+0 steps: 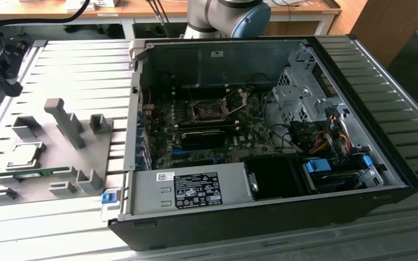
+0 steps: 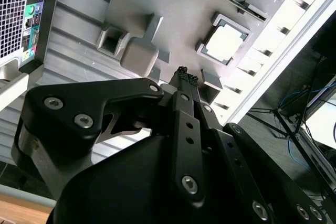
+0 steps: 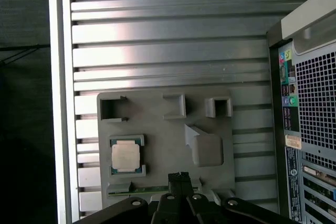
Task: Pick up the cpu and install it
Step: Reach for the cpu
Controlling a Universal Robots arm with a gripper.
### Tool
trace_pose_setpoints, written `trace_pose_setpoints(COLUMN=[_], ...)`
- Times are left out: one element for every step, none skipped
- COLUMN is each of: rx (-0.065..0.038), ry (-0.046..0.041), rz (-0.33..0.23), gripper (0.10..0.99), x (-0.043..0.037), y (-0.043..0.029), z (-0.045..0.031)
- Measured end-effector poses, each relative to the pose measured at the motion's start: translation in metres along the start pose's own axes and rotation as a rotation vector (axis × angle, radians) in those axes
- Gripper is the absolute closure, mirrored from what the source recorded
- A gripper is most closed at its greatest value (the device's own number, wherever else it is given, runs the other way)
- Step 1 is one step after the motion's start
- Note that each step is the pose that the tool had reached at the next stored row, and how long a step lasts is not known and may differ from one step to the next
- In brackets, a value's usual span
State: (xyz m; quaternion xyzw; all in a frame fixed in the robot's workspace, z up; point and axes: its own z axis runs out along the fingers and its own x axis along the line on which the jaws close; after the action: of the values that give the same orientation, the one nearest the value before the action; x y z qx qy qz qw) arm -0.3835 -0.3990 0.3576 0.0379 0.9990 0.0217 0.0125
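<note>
Both wrist views are partly blocked by the gripper's (image 3: 179, 174) own black body, which cuts off one edge of the grey fixture plate (image 3: 157, 135) and covers part of the green memory stick (image 3: 142, 189). In the exterior view, dark hardware at the left edge is cropped and hard to make out. Fingertips are pressed together with nothing between them, held above the plate and clear of it. The cpu (image 3: 125, 156) lies flat in its square pocket on the plate, silver top up, beside the memory stick and apart from the fingertips. The computer case (image 1: 267, 217) stands open next to the plate; cpu not yet installed.
</note>
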Motion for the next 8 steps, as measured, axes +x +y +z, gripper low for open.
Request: trace_pose_setpoints(rx=[0.0, 0.0, 0.0, 0.0, 0.0, 0.0, 0.0, 0.0], ry=[0.0001, 0.0001, 0.0001, 0.0001, 0.0001, 0.0001, 0.0001, 0.0001], rz=[0.0, 0.0, 0.0, 0.0, 0.0, 0.0, 0.0, 0.0], gripper=[0.98, 0.98, 0.98, 0.98, 0.98, 0.98, 0.98, 0.98], x=[0.0009, 0.0018, 0.0026, 0.0034, 0.0042, 0.0051, 0.0059, 0.0068], y=[-0.0001, -0.0001, -0.0002, -0.0003, -0.0003, -0.0004, -0.0005, -0.0005], z=[0.0, 0.0001, 0.0001, 0.0002, 0.0003, 0.0004, 0.0004, 0.0005])
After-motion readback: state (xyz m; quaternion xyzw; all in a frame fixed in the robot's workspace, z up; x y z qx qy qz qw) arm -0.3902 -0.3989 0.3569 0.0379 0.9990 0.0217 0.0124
